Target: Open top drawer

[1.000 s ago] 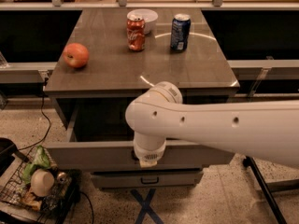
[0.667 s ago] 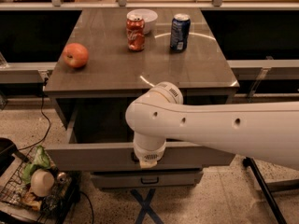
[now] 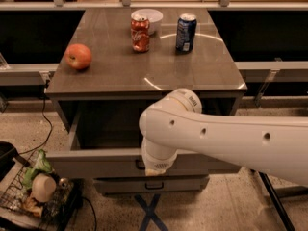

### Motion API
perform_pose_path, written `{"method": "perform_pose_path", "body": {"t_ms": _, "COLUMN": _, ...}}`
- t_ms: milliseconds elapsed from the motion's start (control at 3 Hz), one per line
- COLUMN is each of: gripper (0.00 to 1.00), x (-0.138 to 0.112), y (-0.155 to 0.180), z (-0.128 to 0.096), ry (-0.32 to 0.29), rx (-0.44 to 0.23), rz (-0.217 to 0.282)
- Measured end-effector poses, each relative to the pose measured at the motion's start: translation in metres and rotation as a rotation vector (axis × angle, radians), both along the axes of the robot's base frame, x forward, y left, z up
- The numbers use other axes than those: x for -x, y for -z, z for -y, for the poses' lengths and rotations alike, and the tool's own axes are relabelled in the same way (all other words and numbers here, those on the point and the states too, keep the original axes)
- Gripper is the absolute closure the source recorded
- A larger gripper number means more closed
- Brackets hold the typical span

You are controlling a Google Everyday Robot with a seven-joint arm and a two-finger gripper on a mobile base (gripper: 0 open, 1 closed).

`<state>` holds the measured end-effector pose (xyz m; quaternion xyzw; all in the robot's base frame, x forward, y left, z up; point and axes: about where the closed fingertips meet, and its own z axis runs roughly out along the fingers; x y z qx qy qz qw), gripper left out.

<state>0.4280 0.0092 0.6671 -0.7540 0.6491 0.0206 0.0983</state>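
Drawer travel has all but stopped: the top drawer (image 3: 96,163) stands pulled well out at lower centre, its front hardly further than a second ago, so the opening looks nearly done. The gripper (image 3: 155,169) sits at its handle, under the wrist; whether it grips cannot be told. Above, the apple (image 3: 78,57) rests unmoved on the table (image 3: 120,76).
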Motion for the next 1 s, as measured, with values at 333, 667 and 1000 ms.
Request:
{"method": "perform_pose_path", "body": {"t_ms": 333, "gripper": 1.0, "x": 0.0001, "y": 0.0049, "z": 0.0, "ry": 0.0, "rx": 0.0, "rz": 0.0}}
{"method": "perform_pose_path", "body": {"t_ms": 667, "gripper": 1.0, "x": -0.0006, "y": -0.0023, "z": 0.0039, "ry": -0.003, "rx": -0.023, "rz": 0.026}}
{"method": "perform_pose_path", "body": {"t_ms": 1000, "gripper": 1.0, "x": -0.0007, "y": -0.0004, "z": 0.004, "ry": -0.002, "rx": -0.023, "rz": 0.026}}
